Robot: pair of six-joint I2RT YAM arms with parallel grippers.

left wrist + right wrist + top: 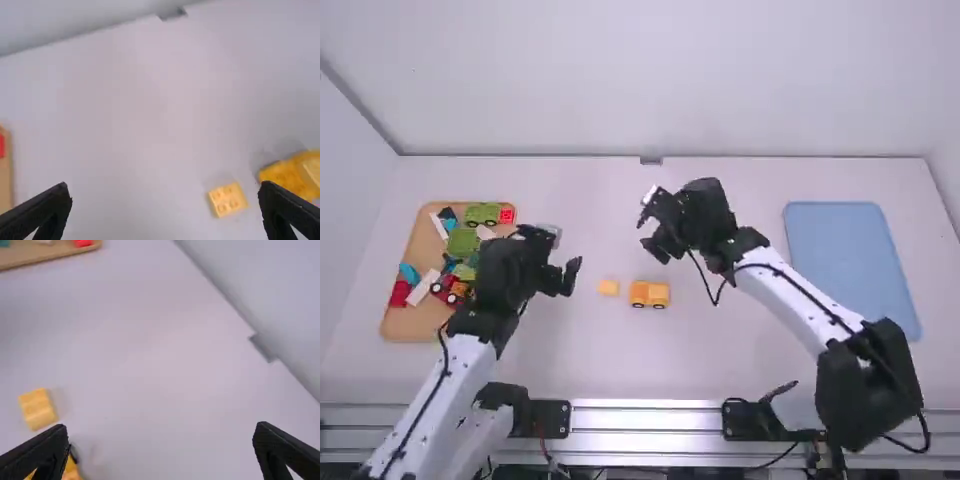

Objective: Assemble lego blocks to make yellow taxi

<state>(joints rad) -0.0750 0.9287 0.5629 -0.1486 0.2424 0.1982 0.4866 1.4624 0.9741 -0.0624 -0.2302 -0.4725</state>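
My left gripper (pixel 572 276) is over the table left of a small yellow block (pixel 609 287). Right of that block a yellow-orange car body with black wheels (pixel 649 294) stands on the table, apart from it. My right gripper (pixel 654 246) is above and beyond the car. In the left wrist view the left gripper (pixel 165 210) is open with nothing between its fingers, the small block (pixel 228 199) and part of the car (pixel 287 179) near its right finger. In the right wrist view the right gripper (pixel 160 452) is open and empty; the small block (pixel 38 409) lies near its left finger.
At the far left a wooden tray (pixel 408 322) holds several loose bricks and a green vehicle with a red part (pixel 488 214), partly hidden by the left arm. A blue tray (pixel 850 265) lies on the right. A wall borders the table's far edge.
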